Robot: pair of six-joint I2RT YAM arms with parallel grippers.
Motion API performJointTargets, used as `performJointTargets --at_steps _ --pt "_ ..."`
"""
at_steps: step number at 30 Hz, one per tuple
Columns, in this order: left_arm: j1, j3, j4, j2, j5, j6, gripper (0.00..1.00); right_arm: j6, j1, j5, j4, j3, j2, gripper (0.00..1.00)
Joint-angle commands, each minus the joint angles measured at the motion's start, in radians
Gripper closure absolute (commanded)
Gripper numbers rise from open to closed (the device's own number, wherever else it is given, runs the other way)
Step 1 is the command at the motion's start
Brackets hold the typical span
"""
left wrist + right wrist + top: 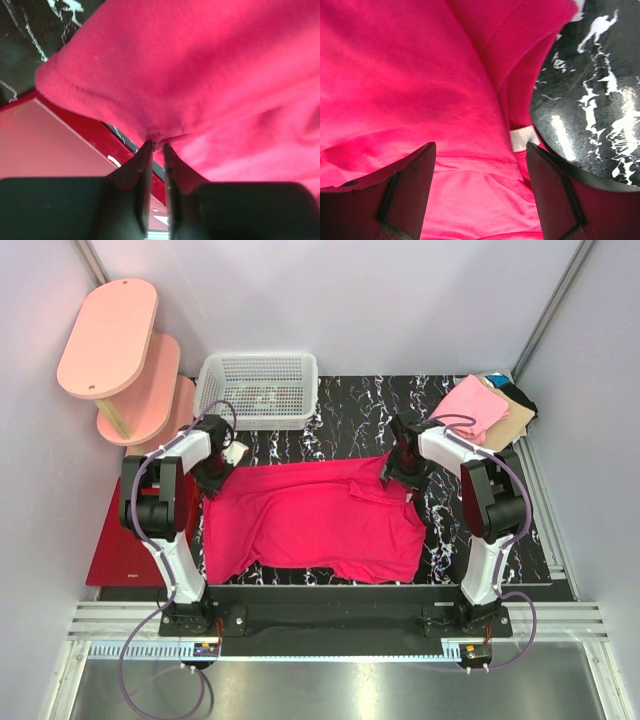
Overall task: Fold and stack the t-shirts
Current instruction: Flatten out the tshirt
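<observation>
The shirt point(310, 525) lies spread across the middle of the table point(345, 405). Its near hem is uneven and close to the near edge, and a flap is doubled over toward the far right. At its far left corner the left fingers point(142, 170) are all but together, nipping a small pucker of cloth at their tips, just beside the red mat point(120, 550) at the table's left edge. At the far right corner, by the white label point(522, 137), the right fingers point(412, 180) stand wide apart over the cloth, holding nothing.

The step looks to be taking both far corners for a fold. The right side should close on one clean layer, not the doubled flap, then lift level with the left so the cloth does not skew.

The table is glossy black marble-print, so cloth should slide easily. Farther back are a basket point(258, 390) at the far edge, folded shirts point(480, 410) at the far right corner, a pink shelf point(120, 350) by the far left corner, and pale walls point(400, 300).
</observation>
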Motion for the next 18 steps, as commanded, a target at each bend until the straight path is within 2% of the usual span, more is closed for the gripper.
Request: performJointTargets --at_steps 1,2,6,7,10,14,18 --pt "0.013 0.041 0.028 0.022 -0.018 0.008 0.93 -0.006 -0.028 0.009 0.025 -0.014 -0.045 0.2" --pt "0.013 0.042 0.029 0.025 -0.02 0.01 1.0 -0.007 -0.03 0.008 0.028 -0.018 -0.045 0.2" --pt "0.013 0.045 0.029 0.024 -0.03 0.011 1.0 -0.004 -0.036 -0.005 0.042 -0.018 -0.04 0.26" --pt "0.013 0.045 0.029 0.021 -0.032 0.011 1.0 -0.004 -0.036 -0.006 0.045 -0.018 -0.04 0.33" --pt "0.014 0.05 0.031 0.017 -0.039 0.016 1.0 -0.01 -0.035 -0.005 0.047 -0.017 -0.04 0.43" --pt "0.014 0.059 0.033 0.017 -0.061 0.021 1.0 -0.012 -0.036 0.001 0.047 -0.018 -0.054 0.65" --pt "0.016 0.065 0.034 0.016 -0.069 0.022 1.0 -0.013 -0.036 0.006 0.045 -0.018 -0.065 0.77"
